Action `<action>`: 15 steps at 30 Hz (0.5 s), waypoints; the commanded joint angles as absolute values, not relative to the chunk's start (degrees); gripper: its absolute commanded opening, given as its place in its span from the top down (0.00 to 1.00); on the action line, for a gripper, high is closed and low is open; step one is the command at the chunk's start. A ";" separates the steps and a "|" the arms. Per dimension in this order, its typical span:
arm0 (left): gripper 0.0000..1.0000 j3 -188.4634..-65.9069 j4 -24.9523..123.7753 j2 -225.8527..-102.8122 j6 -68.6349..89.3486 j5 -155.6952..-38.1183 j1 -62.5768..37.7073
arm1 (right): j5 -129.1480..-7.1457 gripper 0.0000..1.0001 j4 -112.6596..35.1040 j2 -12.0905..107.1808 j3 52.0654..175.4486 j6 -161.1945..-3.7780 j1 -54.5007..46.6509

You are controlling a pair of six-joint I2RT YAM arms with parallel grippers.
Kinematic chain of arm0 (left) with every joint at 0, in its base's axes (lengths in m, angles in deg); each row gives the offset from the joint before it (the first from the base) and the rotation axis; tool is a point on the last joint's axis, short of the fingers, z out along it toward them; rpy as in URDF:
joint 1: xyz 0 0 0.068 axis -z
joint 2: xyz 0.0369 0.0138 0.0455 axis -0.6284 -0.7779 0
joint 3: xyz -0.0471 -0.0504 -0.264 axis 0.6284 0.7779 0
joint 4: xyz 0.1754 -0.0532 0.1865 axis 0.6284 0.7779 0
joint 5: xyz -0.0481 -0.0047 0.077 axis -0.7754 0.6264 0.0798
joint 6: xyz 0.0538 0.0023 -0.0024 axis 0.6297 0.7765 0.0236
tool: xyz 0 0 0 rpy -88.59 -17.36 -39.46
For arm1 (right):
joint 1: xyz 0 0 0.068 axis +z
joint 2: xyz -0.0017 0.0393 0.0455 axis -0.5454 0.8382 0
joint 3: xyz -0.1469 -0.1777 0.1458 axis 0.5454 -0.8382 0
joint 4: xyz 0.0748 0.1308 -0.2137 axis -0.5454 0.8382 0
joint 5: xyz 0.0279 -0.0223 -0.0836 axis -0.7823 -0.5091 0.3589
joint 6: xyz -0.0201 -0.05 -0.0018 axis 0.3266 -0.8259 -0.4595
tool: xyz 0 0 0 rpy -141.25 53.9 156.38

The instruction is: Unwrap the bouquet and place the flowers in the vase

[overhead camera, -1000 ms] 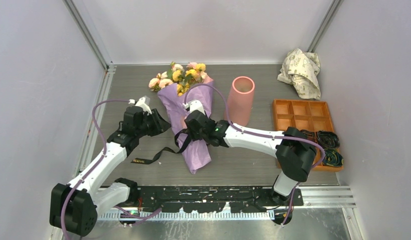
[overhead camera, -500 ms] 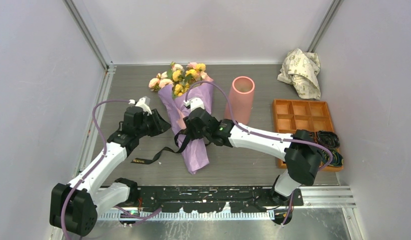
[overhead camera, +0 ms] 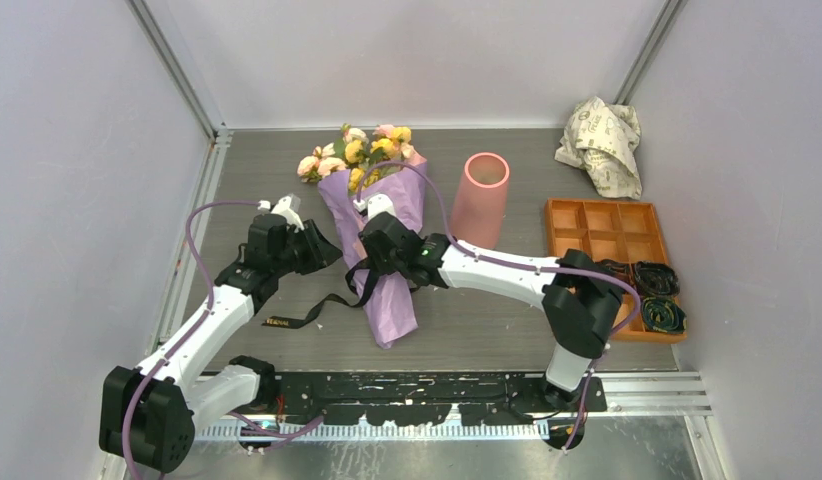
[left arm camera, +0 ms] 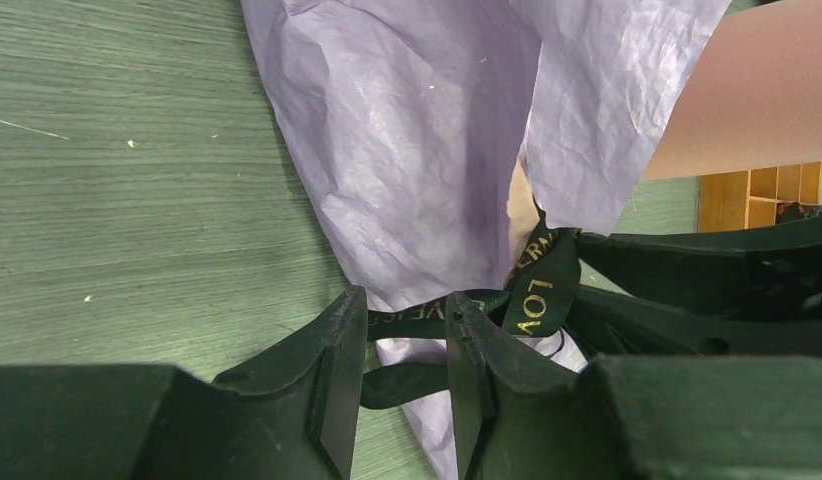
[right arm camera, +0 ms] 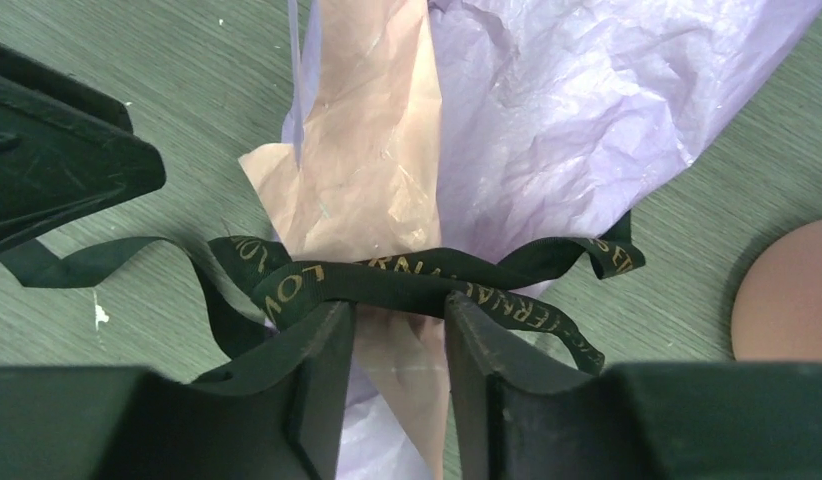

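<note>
The bouquet (overhead camera: 391,295) lies mid-worktop (overhead camera: 467,320), its long axis running near-to-far, with the flowers (overhead camera: 372,148) toward the far edge. It is a crumpled lilac cone tied with a black, gold-lettered ribbon (right arm camera: 407,280). The left gripper (left arm camera: 405,305) stands parted left of the bouquet. The right gripper (right arm camera: 397,305) straddles the tied neck, possibly pressing it.

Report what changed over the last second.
The right gripper moved slightly left across the bouquet. Nothing was visibly taken hold of or let go. The left gripper, the bouquet, the ribbon and the vase stayed put.
</note>
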State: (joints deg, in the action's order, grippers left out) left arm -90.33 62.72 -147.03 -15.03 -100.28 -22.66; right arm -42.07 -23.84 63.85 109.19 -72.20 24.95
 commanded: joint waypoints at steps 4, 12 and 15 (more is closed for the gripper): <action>0.64 -89.59 61.18 -145.76 -14.52 -101.02 -22.67 | -40.21 0.75 -28.54 64.73 111.70 -73.37 25.20; 0.64 -89.07 58.44 -146.64 -14.57 -105.28 -22.67 | -34.24 0.96 -30.79 57.70 108.39 -72.91 25.17; 0.63 -88.59 56.12 -145.66 -14.05 -108.86 -22.38 | -32.04 0.98 -30.19 54.31 106.85 -72.17 25.19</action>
